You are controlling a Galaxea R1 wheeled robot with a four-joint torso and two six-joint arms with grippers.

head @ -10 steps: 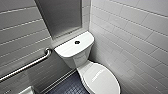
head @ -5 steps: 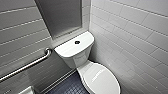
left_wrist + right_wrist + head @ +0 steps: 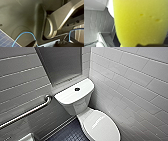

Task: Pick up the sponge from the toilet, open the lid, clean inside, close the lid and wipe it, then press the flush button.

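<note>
Nothing has shifted in the last second: the high view over the toilet [image 3: 98, 122] looks the same as it did a moment ago, so the robot seems to be standing still, not driving or bending. The lid [image 3: 103, 126] is down flat over the bowl, white and bare, and the flush button [image 3: 77, 89] sits untouched in the middle of the tank [image 3: 71, 98], tucked into the corner where the tiled wall [image 3: 135, 84] meets the grey recess. A metal grab bar [image 3: 27, 112] runs along the wall on the other side, above the dark floor [image 3: 67, 134]. The sponge [image 3: 140, 22] is no longer anywhere on the toilet; it hangs huge and yellow right in front of the right wrist camera, with wall tiles behind it and a dark edge of the right gripper [image 3: 150, 45] at its rim. From that I'd say the right gripper is pinching the sponge, so the pickup looks done. The left gripper is spread wide open. With the lid closed, the opening, the scrub inside, the wipe and the flush all look to be ahead.
</note>
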